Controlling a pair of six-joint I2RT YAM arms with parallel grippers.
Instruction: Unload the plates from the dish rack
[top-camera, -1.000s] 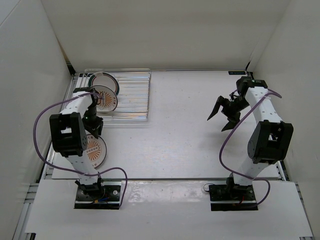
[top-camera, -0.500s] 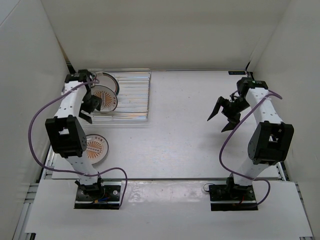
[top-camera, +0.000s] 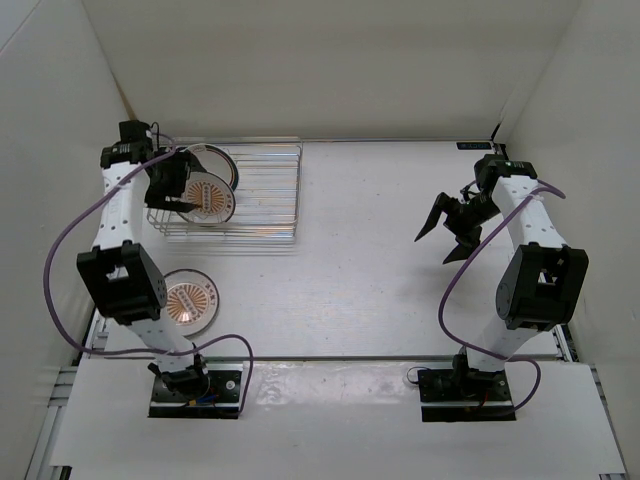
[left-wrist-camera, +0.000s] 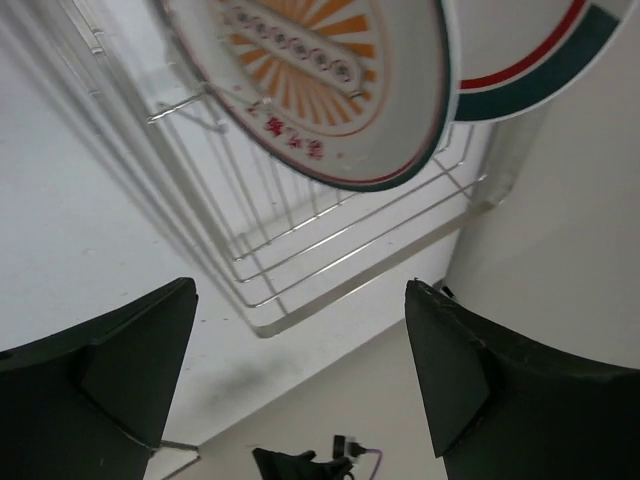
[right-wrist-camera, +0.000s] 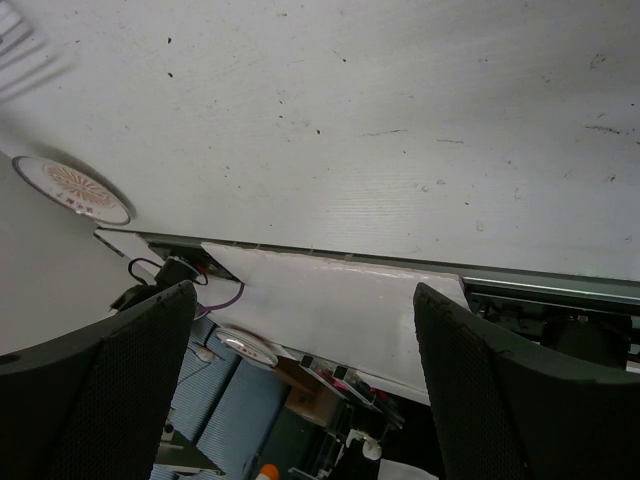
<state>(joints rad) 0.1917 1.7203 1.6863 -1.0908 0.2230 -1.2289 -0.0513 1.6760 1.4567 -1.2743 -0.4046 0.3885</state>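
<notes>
The silver wire dish rack (top-camera: 262, 190) stands at the back left. Two plates stand upright at its left end: an orange sunburst plate (top-camera: 212, 197) in front and a green-and-red ringed plate (top-camera: 216, 160) behind. My left gripper (top-camera: 178, 195) hovers open beside them, at the rack's left end. The left wrist view shows the sunburst plate (left-wrist-camera: 320, 70), the ringed plate (left-wrist-camera: 545, 55) and the rack's wires (left-wrist-camera: 300, 270) beyond my empty left gripper (left-wrist-camera: 300, 380). Another sunburst plate (top-camera: 190, 300) lies flat on the table at the near left. My right gripper (top-camera: 443, 232) hangs open and empty at the right.
White enclosure walls close in on three sides, and the left wall (top-camera: 60, 150) is right beside the rack. Purple cables (top-camera: 60, 250) loop off both arms. A metal rail (top-camera: 330, 358) runs along the table's near edge. The flat plate (right-wrist-camera: 72, 188) shows in the right wrist view.
My left gripper has opened and moved from above the flat plate at the near left back to the rack's left end. That plate stays on the table. The right arm is still.
</notes>
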